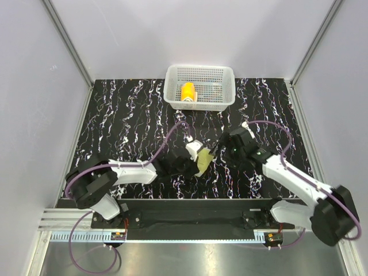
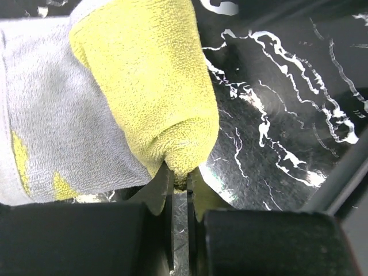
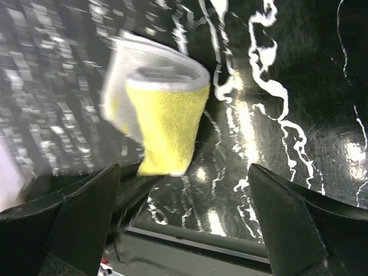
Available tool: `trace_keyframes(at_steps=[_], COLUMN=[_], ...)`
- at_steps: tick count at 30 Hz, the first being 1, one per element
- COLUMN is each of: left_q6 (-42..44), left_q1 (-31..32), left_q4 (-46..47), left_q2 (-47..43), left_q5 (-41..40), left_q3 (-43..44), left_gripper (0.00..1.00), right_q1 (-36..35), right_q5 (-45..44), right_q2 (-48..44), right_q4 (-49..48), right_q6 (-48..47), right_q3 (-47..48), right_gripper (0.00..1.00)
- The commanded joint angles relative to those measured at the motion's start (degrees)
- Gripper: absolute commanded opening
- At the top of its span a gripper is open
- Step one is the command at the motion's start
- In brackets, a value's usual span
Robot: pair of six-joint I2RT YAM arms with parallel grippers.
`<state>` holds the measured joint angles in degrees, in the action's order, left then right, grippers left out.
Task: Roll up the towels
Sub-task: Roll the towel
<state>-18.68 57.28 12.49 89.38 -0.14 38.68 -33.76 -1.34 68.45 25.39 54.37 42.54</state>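
Note:
The light grey towel with yellow-green blotches (image 1: 202,160) is only partly rolled up near the table's middle. My left gripper (image 1: 195,165) is shut on it. In the left wrist view the jaws pinch the yellow end of the towel (image 2: 144,98) at the left gripper (image 2: 181,175). My right gripper (image 1: 218,152) stands open just right of the towel. In its own view the right gripper (image 3: 184,198) has wide-apart fingers (image 3: 86,213) with nothing between them, and the partly rolled towel (image 3: 164,109) stands beyond them. The orange towel (image 1: 188,92) lies rolled inside the basket.
The white perforated basket (image 1: 225,86) stands at the table's far edge, centre. The black marbled table (image 1: 126,121) is walled by white panels on three sides. Purple cables loop over both arms.

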Motion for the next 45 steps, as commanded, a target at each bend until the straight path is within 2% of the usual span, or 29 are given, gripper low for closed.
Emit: trace_keyframes(at_steps=[1,4,5,10,15,16,17,18,19,20,27,34,39,42,45], left_q6=[-4.17,-7.94,-10.30,-18.48,-33.24,-36.92,-44.53,-48.69,-52.65,-59.22,-59.19,-59.19,-58.41,-56.74,-54.89], left_q1=[-5.22,-10.32,-11.65,-19.37,-25.10,-26.85,-27.74,-28.53,-29.84,-30.29,-30.82,-30.82,-30.82,-30.82,-30.82], left_q4=[5.52,11.65,13.42,27.54,44.52,54.73,60.14,65.68,76.69,82.55,82.87,82.78,81.56,78.39,74.97], left_q2=[-1.14,0.08,0.70,5.26,10.97,14.21,16.33,18.44,23.07,25.55,27.78,29.26,29.62,29.27,28.40], left_q5=[11.55,19.28,24.35,35.37,46.36,47.85,50.22,51.11,51.99,53.13,52.52,53.14,54.11,54.46,54.99], left_q3=[-3.33,-5.18,-5.54,-8.78,-11.25,-12.47,-12.92,-13.27,-13.45,-13.45,-14.07,-13.45,-13.27,-13.01,-12.57], left_gripper=[0.00,0.00,0.00,0.00,0.00,0.00,0.00,0.00,0.00,0.00,0.00,0.00,0.00,0.00,0.06], right_q1=[0.27,0.19,0.27,0.27,0.18,0.18,0.18,0.18,0.18,0.18,-0.17,-1.05,-1.66,-2.01,-2.28], right_q5=[-3.67,3.16,4.76,13.89,14.79,14.36,13.92,13.65,13.30,13.12,12.95,13.03,13.56,13.56,13.65], right_q2=[-8.49,-12.80,-12.98,-8.51,-4.73,-4.03,-3.24,-1.49,-0.34,0.71,11.86,18.82,21.99,22.70,23.31], right_q4=[-1.82,-9.28,-10.78,-18.34,-24.86,-26.95,-28.27,-28.90,-29.77,-30.83,-39.35,-45.07,-46.92,-47.89,-48.06], right_q6=[0.92,-2.06,-2.68,-4.71,-3.57,-3.48,-3.48,-3.57,-3.66,-3.66,-2.08,-0.40,-0.32,-0.05,-0.14], right_q3=[-2.37,-5.62,-5.98,-7.65,-10.72,-10.90,-10.99,-10.99,-11.08,-11.08,-10.29,-9.15,-7.66,-7.74,-7.48], right_gripper=[1.00,1.00,1.00,0.94,0.86,0.86,0.86,0.85,0.85,0.84,0.83,0.82,0.66,0.61,0.45])
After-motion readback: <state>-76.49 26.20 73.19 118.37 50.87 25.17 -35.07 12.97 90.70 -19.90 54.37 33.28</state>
